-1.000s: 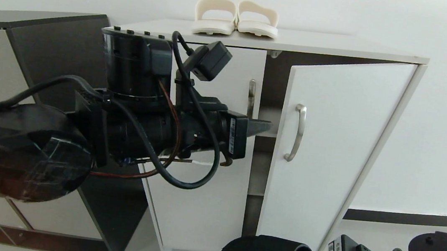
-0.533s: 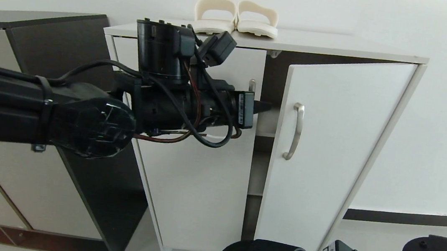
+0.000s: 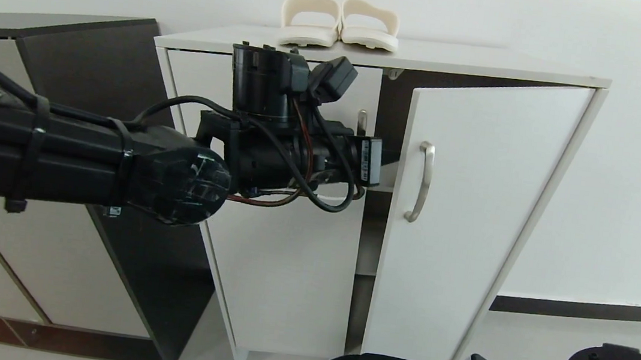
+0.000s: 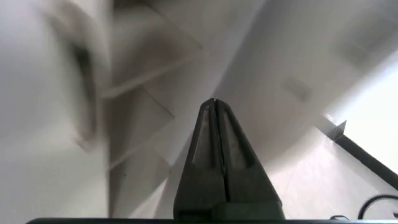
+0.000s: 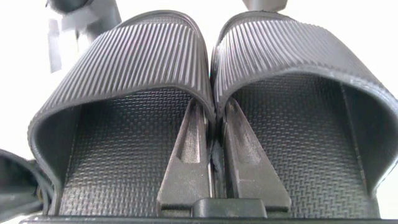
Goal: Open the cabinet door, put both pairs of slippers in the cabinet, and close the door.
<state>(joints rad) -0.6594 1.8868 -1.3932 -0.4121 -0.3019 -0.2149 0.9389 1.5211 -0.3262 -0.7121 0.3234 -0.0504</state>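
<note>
White cabinet (image 3: pixel 490 63) is what I take as my reference for all places. On the top of the cabinet, near its front edge, the cream slippers (image 3: pixel 340 25) stand side by side and touch each other.

The right door (image 3: pixel 471 233) of the cabinet is swung partly open, and its metal handle (image 3: pixel 421 182) is upright near the free edge. The left door (image 3: pixel 286 272) is shut flat against the cabinet. Between the two doors I see a dark opening.

My left hand (image 4: pixel 215 109) is at the upper part of the cabinet, in front of this opening and just beside the handle of the left door (image 3: pixel 361 123). Its two fingers are pressed together and there is nothing between them. In the left wrist view the tip points into the opening; the inside of the cabinet is blurred there, so I cannot say how deep the tip is.

My right hand (image 5: pixel 214 115) is low, in front of the foot of the right door. It grips the black slippers (image 5: pixel 155 68): one finger is inside each slipper, and the two inner walls are pinched between the fingers. The pair is outside the cabinet, held side by side.

A dark cabinet (image 3: pixel 88 51) stands just beside the white one, on the side of the shut door.
</note>
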